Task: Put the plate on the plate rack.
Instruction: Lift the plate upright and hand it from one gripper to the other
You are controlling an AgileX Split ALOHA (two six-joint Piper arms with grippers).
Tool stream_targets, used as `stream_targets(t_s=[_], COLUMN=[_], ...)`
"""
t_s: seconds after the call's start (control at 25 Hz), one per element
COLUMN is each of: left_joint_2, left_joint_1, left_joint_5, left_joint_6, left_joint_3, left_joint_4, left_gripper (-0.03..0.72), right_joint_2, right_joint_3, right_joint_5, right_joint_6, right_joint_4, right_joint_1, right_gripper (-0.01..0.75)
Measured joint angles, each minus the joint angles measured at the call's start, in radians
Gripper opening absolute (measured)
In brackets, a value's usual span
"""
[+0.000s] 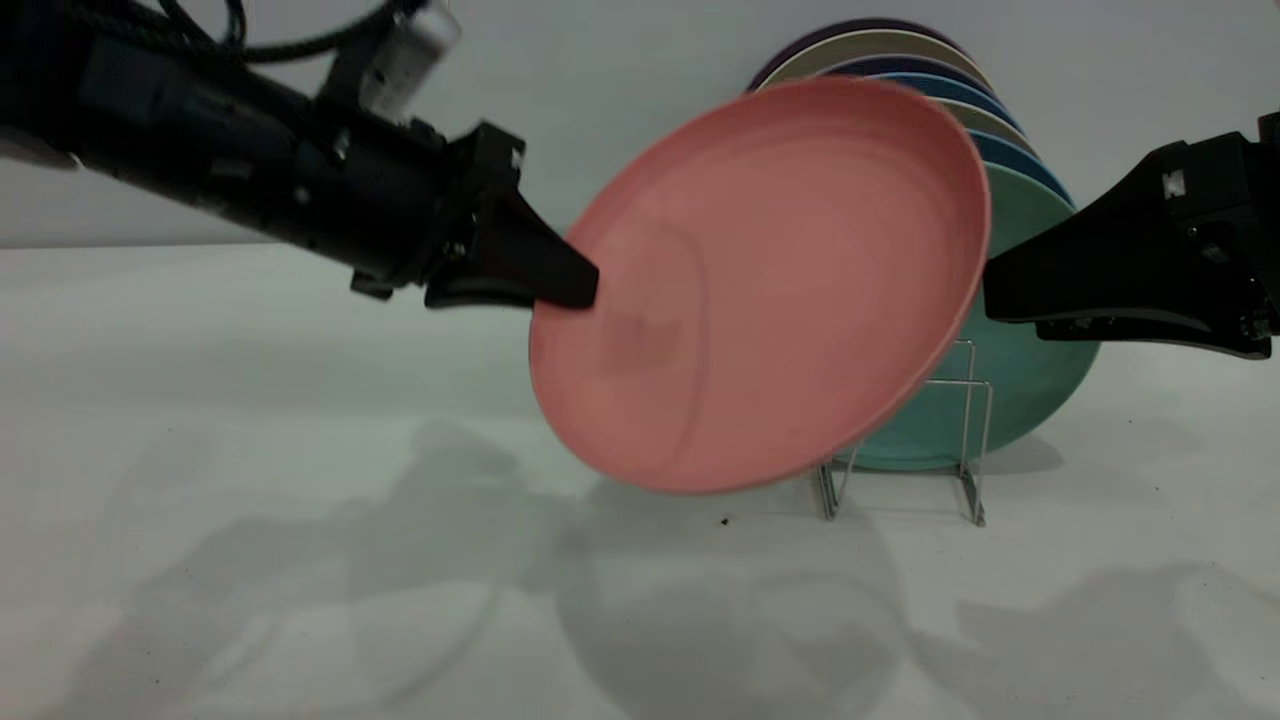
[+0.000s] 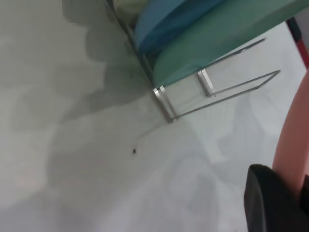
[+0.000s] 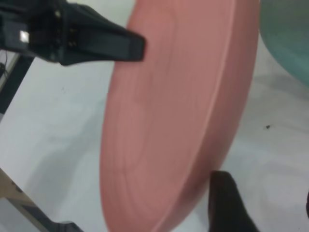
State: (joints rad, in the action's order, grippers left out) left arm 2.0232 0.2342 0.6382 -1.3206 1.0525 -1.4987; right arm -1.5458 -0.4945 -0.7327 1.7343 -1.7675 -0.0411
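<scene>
We hold the plate (image 1: 765, 285) up w/ the left claw (image 1: 570, 290) pinching its rim, just short of the rack (image 1: 905, 440). Right claw (image 1: 1000, 290) is part open beside the opposite edge; no grip yet. Tilt may knock the green plate (image 1: 1010, 400).

You had the plate (image 1: 770, 290) mid-frame above the counter (image 1: 250, 500), between the left claw (image 1: 565, 285) and right claw (image 1: 1000, 290), before the plate rack (image 1: 970, 440).

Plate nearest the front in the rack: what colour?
Teal-green, best seen in the exterior view.
</scene>
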Motion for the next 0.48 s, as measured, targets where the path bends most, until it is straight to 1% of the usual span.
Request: stream_targets(t_s=[0.2,0.48], left_joint_2=[0.012,0.012], left_joint_1=[0.000,0.000], left_joint_5=[-0.048,-0.032], left_joint_6=[0.000,-0.014], left_joint_3=[0.000,0.000], left_joint_4=[0.002,-0.001], left_gripper=[0.018,0.018], right_joint_2=[0.000,0.000], right_joint_3=[0.000,-0.007], right_joint_5=[0.070,0.034], right_joint_6=[0.007,0.026], right_joint_4=[0.005,-0.002], right_joint_1=[0.000,0.000], right_gripper=[0.417,0.417])
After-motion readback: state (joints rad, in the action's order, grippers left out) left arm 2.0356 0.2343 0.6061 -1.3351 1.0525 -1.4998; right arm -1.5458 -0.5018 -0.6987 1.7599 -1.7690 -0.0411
